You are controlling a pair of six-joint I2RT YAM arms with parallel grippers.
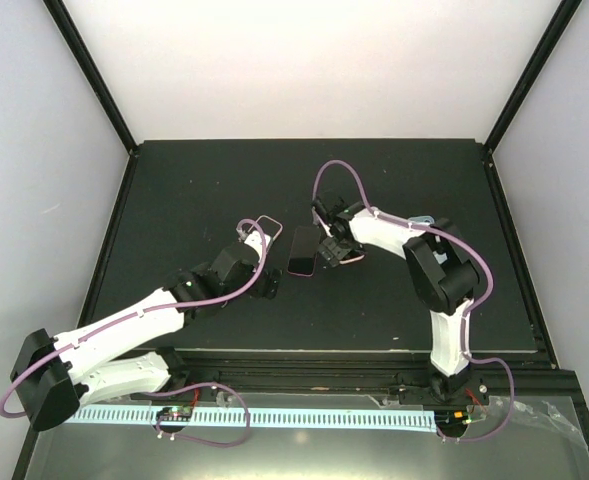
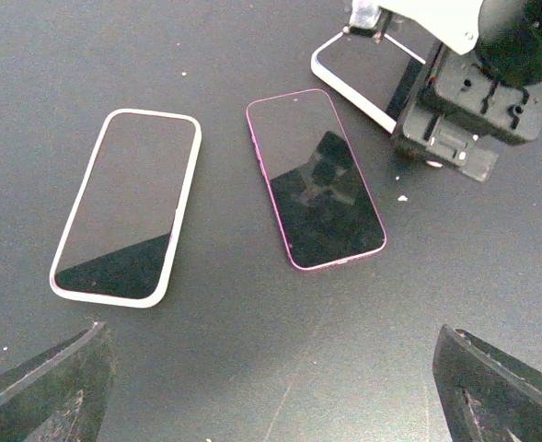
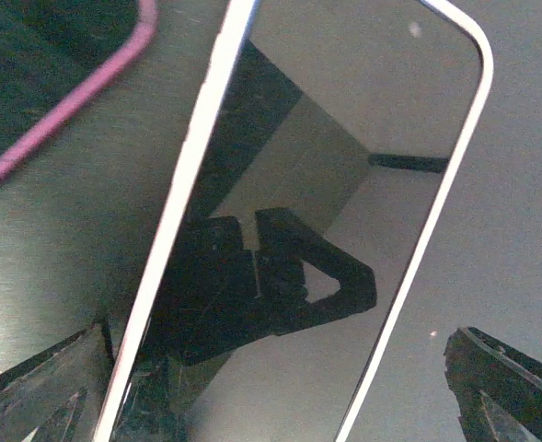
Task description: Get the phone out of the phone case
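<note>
Left gripper (image 2: 271, 396) and right gripper (image 3: 271, 391) gape wide, both empty; white-cased phone (image 2: 123, 207) and pink-rimmed phone (image 2: 315, 180) lie flat, side by side on the table (image 2: 206, 368), a third white-rimmed phone (image 2: 363, 69) partly hidden under the right gripper, its ends cropped.

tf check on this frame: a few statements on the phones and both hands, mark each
1. Three phone-shaped items lie flat on the table. True.
2. The left hand is shut on the pink-rimmed phone. False: it is open and empty, and that phone lies on the table ahead of it.
3. The right hand is open above a white-rimmed phone. True.
4. The pink-rimmed phone is stacked on the other white-rimmed phone. False: they lie side by side, apart.
</note>
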